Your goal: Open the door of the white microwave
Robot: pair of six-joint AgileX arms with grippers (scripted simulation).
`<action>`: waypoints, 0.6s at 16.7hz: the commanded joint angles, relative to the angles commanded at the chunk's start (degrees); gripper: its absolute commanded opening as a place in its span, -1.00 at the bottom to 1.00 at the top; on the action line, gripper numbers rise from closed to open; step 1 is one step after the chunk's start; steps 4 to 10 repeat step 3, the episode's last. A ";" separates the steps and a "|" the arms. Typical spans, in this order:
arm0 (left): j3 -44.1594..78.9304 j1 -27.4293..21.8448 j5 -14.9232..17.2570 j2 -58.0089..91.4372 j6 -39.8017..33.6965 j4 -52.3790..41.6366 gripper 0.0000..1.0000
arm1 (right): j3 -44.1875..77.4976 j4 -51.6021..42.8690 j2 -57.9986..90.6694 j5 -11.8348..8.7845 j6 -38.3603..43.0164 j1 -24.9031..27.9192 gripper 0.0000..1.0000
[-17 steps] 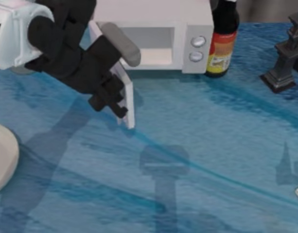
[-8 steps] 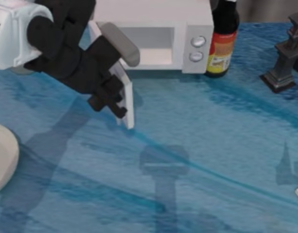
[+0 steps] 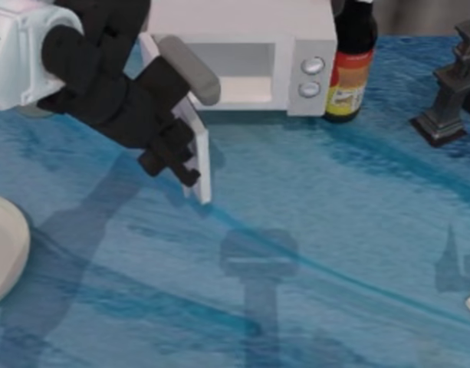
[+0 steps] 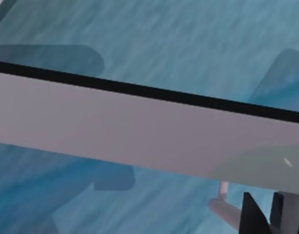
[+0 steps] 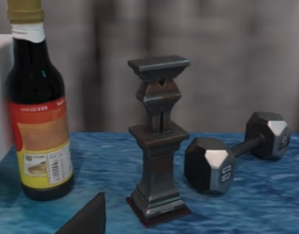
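Gripping the flat white door [image 3: 202, 157] with my left black gripper [image 3: 173, 157], door swung wide from the boxy white microwave [image 3: 250, 46], right arm out of sight.

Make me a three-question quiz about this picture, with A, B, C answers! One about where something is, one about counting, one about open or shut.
1. Where is the dark bottle?
A. Right beside the white microwave, on the knob side
B. Inside the microwave
C. At the table's left edge

2. How many round silver knobs are on the microwave?
A. One
B. Two
C. Four

3. How is the door?
A. Fully shut
C. Lying flat on the table
B. Swung open, with the left gripper at its free edge

Answers:
1 A, the bottle stands against the microwave's right side.
2 B, two knobs sit one above the other.
3 B, the empty cavity shows and the door sticks out toward the front.
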 joint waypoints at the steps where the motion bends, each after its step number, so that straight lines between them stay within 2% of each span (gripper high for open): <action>1: 0.00 0.00 0.00 0.00 0.00 0.00 -1.00 | 0.00 0.00 0.00 0.00 0.00 0.00 1.00; 10: 0.00 0.00 0.00 0.00 0.00 0.00 -1.00 | 0.00 0.00 0.00 0.00 0.00 0.00 1.00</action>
